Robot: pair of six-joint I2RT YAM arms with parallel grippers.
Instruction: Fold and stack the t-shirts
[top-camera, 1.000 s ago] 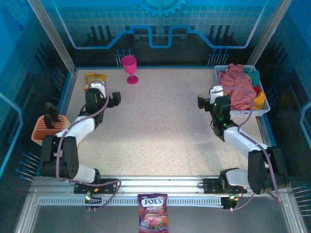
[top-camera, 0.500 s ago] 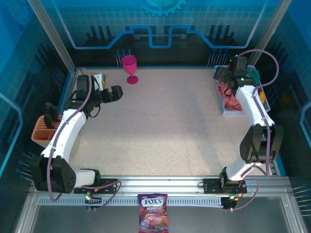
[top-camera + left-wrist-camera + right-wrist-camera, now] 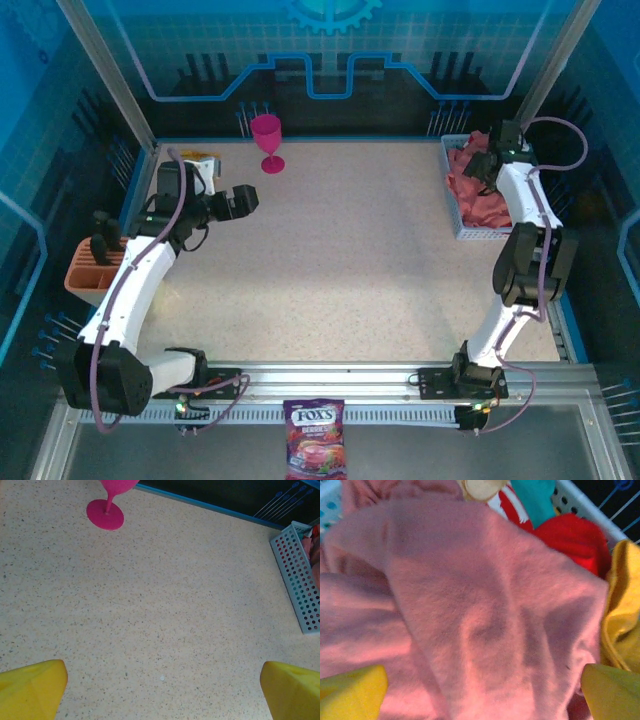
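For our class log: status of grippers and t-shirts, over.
Left gripper over table, jaws open. Right gripper above salmon-pink t-shirt in basket, jaws open, nothing held. No obstruction.

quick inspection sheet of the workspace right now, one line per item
surface: speckled beige table, middle bare
job's things: salmon-pink t-shirt and red t-shirt bunched unfolded in the perforated basket, far right
clutter: magenta goblet upright at far edge; snack packet far left, partly hidden; orange holder off left edge; candy bag on the near ledge
grippers: left gripper open over bare table; right gripper open, close over the salmon-pink t-shirt
cables: purple cables loop along both arms, hanging free
surroundings: blue panelled walls
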